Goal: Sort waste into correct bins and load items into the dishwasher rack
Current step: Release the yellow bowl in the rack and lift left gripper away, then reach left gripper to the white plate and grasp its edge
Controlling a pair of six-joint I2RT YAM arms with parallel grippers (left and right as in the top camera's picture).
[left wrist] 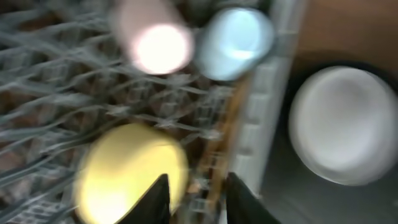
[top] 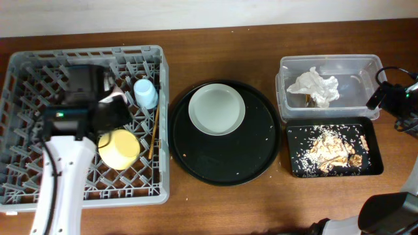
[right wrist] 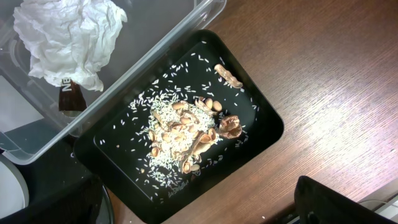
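Rack (top: 163,130): big grey lattice crate on the left side of the desk (top: 215,209).
- Yellow bowl (top: 119,149) sits near its middle, blue cup (top: 145,93) at far right, pink cup (left wrist: 155,40) just left of the blue one.
- Chopsticks (top: 153,134) lie as a pair just inside the right wall.
- Left wrist view is blurred, so you can't tell if the cups sit mouth up or down.

Left claw (left wrist: 198,202): released, fingers apart, nothing betw. them. It hangs over the rack betw. bowl and chopsticks.

Plate (top: 217,109): pale, face up, on the far part of the round black tray (top: 196,163). The tray is just beside the rack's right wall; can't tell if touching. A few crumbs (top: 186,155) lie on it.

Clear tub (top: 358,81), far right: holds the tissue wad (top: 313,86), white and crumpled, w/ a dark brown bit (right wrist: 71,99) under it. Can't tell what that is.

Black tray (top: 367,166): just nearer than the tub, edges abutting. Scraps (top: 333,150) are tan bits over white specks, heaped mid-tray.

Right claw (right wrist: 198,186): released, spread wide, empty, off the tub's right end.

Room: you get no bare strip betw. round tray and bins, but a wide strip along the near edge.

Axes: chopsticks run far-to-near, slightly slanted. Tub and black tray both run long L–R.
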